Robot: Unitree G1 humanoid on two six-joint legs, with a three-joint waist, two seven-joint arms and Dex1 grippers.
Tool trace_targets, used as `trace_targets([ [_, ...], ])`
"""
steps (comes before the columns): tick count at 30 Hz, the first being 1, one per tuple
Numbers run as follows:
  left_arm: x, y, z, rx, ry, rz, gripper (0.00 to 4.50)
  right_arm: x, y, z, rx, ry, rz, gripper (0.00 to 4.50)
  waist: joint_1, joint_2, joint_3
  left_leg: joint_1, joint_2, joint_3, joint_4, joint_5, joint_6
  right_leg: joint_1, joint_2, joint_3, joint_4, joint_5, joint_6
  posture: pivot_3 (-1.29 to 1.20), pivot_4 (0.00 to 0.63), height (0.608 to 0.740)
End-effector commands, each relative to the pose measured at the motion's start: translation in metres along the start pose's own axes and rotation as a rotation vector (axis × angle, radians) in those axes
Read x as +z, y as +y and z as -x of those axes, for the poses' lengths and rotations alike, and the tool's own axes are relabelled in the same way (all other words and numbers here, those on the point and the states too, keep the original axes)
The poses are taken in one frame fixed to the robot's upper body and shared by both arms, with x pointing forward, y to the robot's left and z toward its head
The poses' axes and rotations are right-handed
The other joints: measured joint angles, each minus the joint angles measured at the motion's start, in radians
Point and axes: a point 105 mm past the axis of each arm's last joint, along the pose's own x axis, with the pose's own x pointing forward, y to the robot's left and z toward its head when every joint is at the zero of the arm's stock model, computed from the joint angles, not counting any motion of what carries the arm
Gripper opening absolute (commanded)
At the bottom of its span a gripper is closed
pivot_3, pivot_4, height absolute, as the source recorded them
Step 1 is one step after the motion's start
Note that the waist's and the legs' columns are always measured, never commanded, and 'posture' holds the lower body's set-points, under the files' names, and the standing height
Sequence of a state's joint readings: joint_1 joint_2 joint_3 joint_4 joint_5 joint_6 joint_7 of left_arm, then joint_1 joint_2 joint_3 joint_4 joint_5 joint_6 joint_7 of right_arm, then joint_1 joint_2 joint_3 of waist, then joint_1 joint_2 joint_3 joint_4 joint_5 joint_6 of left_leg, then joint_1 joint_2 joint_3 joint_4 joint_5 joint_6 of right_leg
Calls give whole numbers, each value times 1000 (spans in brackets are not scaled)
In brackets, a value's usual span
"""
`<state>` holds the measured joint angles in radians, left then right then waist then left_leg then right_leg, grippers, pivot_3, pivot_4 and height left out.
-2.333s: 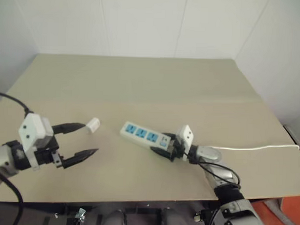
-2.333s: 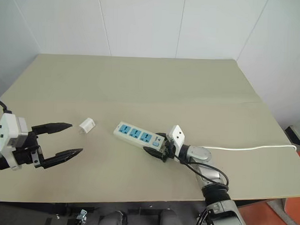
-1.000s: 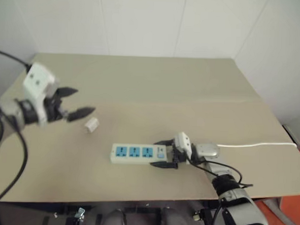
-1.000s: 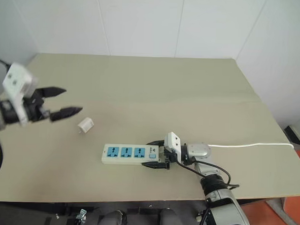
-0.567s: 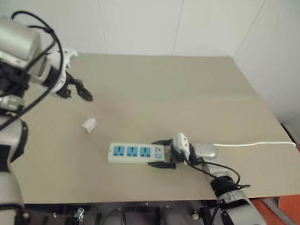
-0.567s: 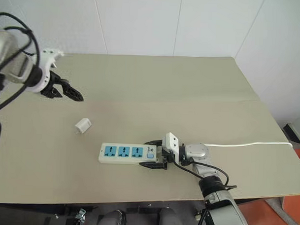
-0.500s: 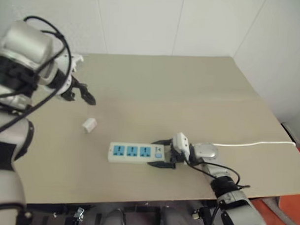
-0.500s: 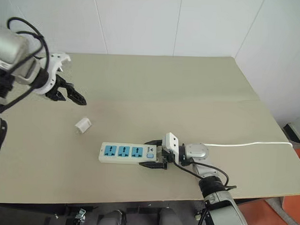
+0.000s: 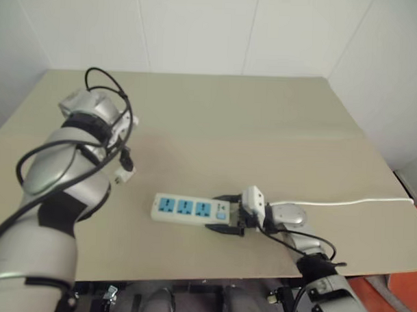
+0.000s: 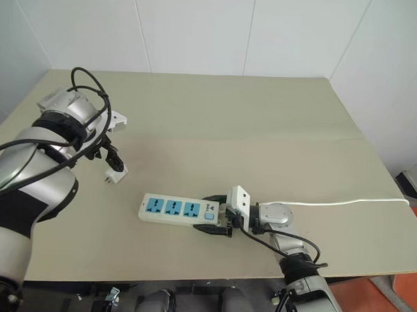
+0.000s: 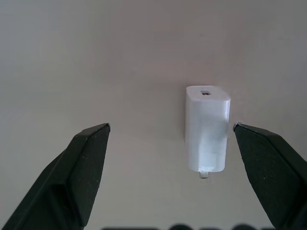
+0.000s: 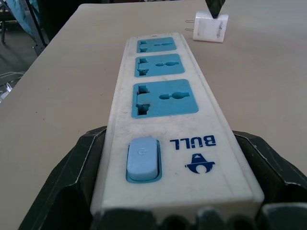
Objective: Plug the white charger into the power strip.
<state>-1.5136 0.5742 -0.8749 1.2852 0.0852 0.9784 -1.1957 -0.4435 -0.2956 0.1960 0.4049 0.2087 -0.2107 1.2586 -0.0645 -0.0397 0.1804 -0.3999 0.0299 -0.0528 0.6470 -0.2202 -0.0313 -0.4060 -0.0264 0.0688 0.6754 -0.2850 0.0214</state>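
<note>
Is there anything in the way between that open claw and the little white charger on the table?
Nothing visible. The white charger lies flat on the bare table between the open fingers of the left gripper, closer to one finger than the other.

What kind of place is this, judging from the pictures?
Probably a test or lab room, not a home. A plain beige table stands in a corner of bare white panelled walls, and on it lie just a power strip and a white charger.

The white charger lies flat on its side to my left, prongs showing, just left of the power strip, a white bar with three blue sockets lying flat.
</note>
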Motion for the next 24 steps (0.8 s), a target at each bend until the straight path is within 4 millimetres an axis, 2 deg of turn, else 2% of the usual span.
trace_targets([
  [1,3,-3,1,-10,3,-20,4500,-5,9,-3,22,10,-31,3470,0,0,0,0,0,0,0,0,0,0,0,0,0,0,0,0,150,740],
  [15,2,-22,-24,-60,26,-21,4500,-2,7,-5,0,5,-33,3470,-4,0,0,1,0,0,0,0,0,0,0,0,4,0,0,0,150,740],
  [24,7,-19,-27,-29,-18,-10,4500,-3,11,-4,-9,8,-45,3470,-3,0,0,0,0,0,0,0,0,0,-1,0,5,0,0,0,150,740],
])
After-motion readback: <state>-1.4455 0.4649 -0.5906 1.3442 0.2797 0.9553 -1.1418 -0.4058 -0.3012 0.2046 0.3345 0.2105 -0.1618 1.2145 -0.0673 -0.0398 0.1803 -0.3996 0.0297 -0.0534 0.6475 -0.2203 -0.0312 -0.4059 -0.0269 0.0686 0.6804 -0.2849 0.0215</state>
